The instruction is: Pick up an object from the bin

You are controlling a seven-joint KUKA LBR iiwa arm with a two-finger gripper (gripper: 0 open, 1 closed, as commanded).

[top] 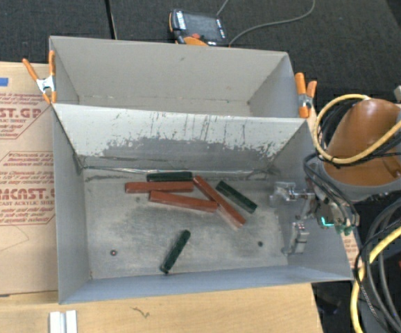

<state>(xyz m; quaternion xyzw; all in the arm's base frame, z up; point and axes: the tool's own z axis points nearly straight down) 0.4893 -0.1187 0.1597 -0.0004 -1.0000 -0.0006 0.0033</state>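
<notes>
1. Nearest you, a lone dark green stick [175, 250] lies tilted on the floor of the bin [117, 272].
2. At the view's right, the gripper [292, 218] hangs beside the bin's right wall with its fingers spread apart and nothing between them.
3. Farther back you see a heap of red-brown sticks [183, 200]. The short dark green bar [236, 195] at its right end lies nearest the gripper, not touching it.

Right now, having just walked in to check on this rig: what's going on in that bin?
A robot arm comes into the grey metal bin from the right, its claw open and empty near the right wall. Nothing is picked up yet. Nearest to it is a cluster of reddish-brown flat sticks and dark green sticks. A lone dark green stick lies toward the front.
</notes>
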